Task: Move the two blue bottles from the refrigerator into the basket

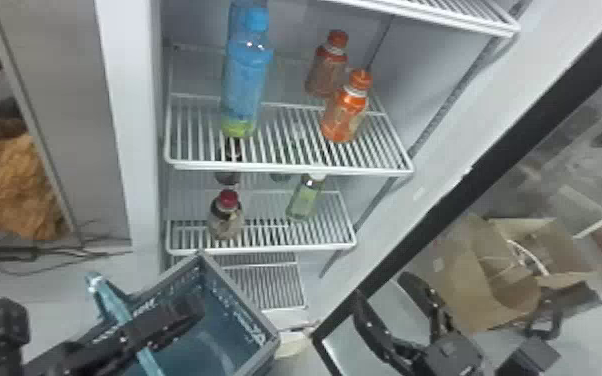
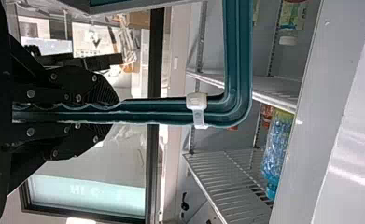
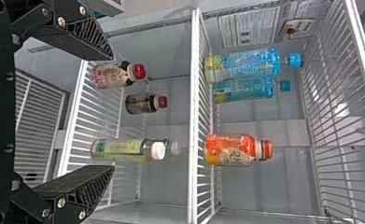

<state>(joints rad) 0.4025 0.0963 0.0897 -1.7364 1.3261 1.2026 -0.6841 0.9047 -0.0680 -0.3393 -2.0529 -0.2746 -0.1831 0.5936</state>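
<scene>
"Blue bottles (image 1: 246, 82), two: where shelved?"

"In the fridge (image 1: 132, 110), upright on the shelf (image 1: 285, 168) with the orange bottles (image 1: 343, 115). One stands behind the other, toward the shelf's left end. Bare wire shows before the front one, up to the white front edge. Whether the pair touch, I cannot tell."

"Room at the sides?"

"A strip of open shelf between blue and orange; another between blue and the left end. Blue caps come nearer the shelf above than orange caps do."

"Lower shelf (image 1: 265, 248)?"

"Dark bottles (image 1: 226, 220) with red caps, to the left; green bottle (image 1: 305, 200) with a white cap, right of them, open wire between."

"Basket (image 1: 240, 294)?"

"Outside, one corner toward the fridge, low and left in the head view. Open at the top, part of its floor in sight."

"Left gripper (image 1: 189, 306)?"

"Over the basket, jaws clamped on the teal handle (image 2: 147, 112). White clip (image 2: 197, 109) beyond the tips, just before the handle's bend."

"Right gripper (image 1: 381, 287)?"

"Before the fridge, low and right in the head view. Jaws wide apart, a broad gap between the tips; from its wrist view, both blue bottles stand well beyond them."
</scene>
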